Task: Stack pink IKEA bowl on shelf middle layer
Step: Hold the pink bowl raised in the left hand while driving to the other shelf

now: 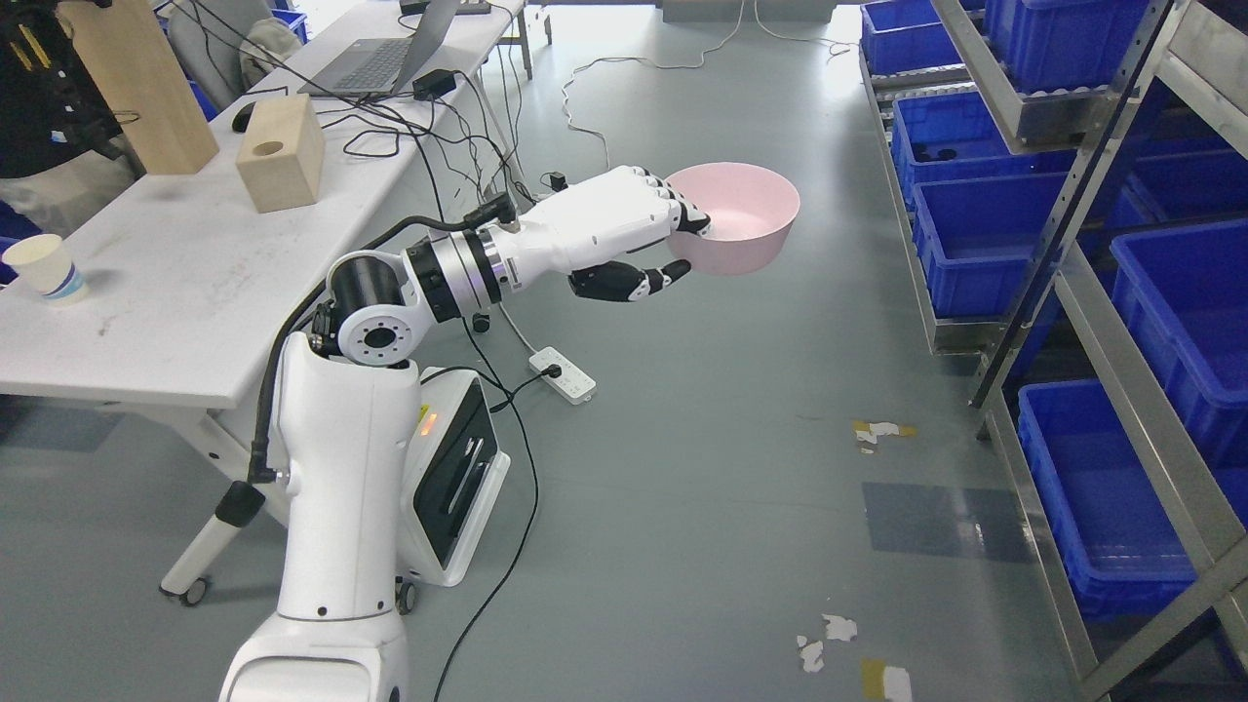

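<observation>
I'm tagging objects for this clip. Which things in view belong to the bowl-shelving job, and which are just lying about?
Job: pink bowl, gripped at its rim by the left hand; shelf with blue bins.

Lying about: paper cup, wooden block, laptop, power strip, white table.

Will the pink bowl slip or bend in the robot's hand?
Probably not bend: the pink bowl keeps its round shape under the left hand. It seems light, held by one rim. The smooth wall might slip.
</observation>
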Tool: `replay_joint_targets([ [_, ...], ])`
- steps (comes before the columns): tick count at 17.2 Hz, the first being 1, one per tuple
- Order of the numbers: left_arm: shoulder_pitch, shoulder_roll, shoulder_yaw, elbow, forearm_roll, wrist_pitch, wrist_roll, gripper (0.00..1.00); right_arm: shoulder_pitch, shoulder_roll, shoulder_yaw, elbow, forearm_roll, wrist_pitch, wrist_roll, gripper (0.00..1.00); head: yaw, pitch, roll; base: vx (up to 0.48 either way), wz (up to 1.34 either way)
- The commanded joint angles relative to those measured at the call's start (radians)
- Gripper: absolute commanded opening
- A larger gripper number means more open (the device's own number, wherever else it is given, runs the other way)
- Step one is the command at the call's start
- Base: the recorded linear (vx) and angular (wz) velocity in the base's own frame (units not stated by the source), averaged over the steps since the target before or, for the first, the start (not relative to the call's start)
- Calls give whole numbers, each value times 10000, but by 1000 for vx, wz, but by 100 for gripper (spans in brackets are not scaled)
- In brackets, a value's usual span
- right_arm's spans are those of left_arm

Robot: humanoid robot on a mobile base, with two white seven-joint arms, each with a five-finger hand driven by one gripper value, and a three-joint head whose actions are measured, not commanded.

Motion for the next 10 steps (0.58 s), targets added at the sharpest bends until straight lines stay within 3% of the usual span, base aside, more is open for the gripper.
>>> replay_joint_targets([
  [1, -265, 175, -302, 46, 51, 4, 30, 3, 211, -175, 0, -175, 0, 6, -62, 100, 0, 0, 0, 182, -215],
  [10, -987, 175, -670, 506, 67, 4, 137, 3, 211, -175, 0, -175, 0, 6, -62, 100, 0, 0, 0, 154, -124],
])
